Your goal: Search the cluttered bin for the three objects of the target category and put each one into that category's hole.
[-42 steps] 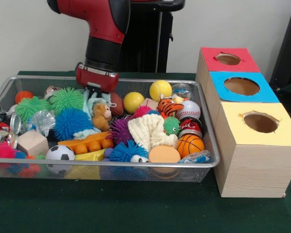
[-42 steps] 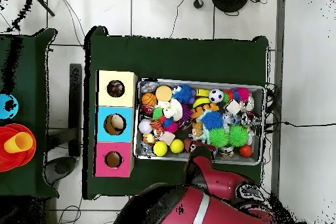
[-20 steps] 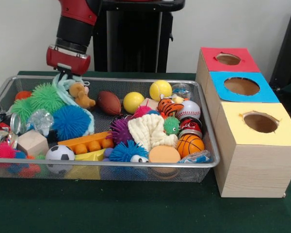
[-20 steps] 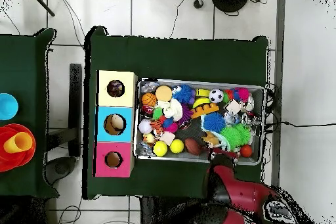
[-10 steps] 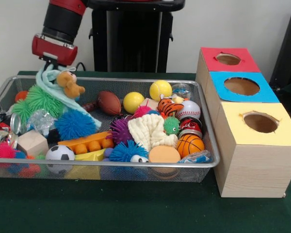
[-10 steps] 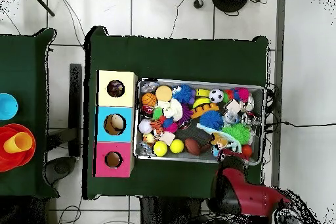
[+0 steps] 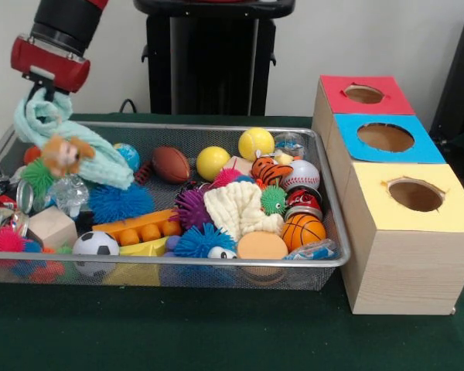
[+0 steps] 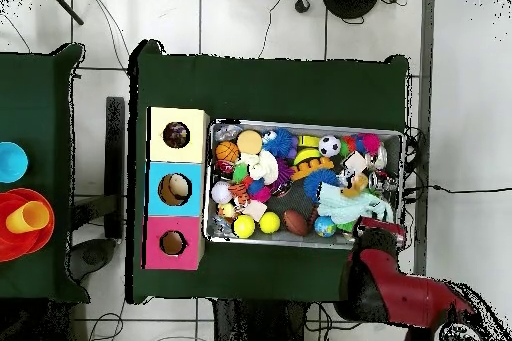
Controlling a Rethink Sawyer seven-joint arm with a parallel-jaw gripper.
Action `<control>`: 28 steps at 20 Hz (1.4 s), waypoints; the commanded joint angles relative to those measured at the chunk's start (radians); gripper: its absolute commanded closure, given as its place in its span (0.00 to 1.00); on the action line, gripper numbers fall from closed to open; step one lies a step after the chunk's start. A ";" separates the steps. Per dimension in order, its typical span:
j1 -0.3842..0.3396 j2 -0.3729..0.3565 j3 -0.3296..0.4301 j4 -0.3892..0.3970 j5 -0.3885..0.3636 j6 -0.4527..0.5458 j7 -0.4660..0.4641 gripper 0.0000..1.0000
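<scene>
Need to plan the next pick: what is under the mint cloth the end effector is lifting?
Under the mint cloth held by the end effector, a small brown teddy hangs against it. Below sit a blue spiky ball and a green spiky ball, each partly covered.

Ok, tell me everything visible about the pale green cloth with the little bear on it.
The pale green cloth looks like soft fleece, bunched at the top where the gripper is shut on it, above the bin's left end. It drapes down and right, its lower end reaching the blue spiky ball. A small brown plush bear hangs on its front. The overhead view shows it spread over the toys.
</scene>
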 commanded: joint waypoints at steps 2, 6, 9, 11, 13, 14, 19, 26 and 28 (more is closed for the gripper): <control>-0.027 0.000 0.072 -0.162 -0.053 0.098 0.035 1.00; -0.012 0.014 0.075 -0.146 -0.041 0.097 0.049 1.00; -0.004 0.026 0.080 -0.134 -0.030 0.099 0.061 1.00; -0.003 0.025 0.092 -0.122 -0.029 0.114 0.069 1.00; 0.011 0.030 0.087 -0.111 -0.014 0.115 0.075 1.00; 0.015 0.030 0.085 -0.107 -0.008 0.117 0.077 1.00; -0.015 0.004 0.144 -0.082 -0.030 0.176 0.098 0.00; -0.045 -0.025 0.206 -0.022 -0.027 0.223 0.117 0.00; -0.046 -0.043 0.215 -0.003 -0.022 0.240 0.118 0.00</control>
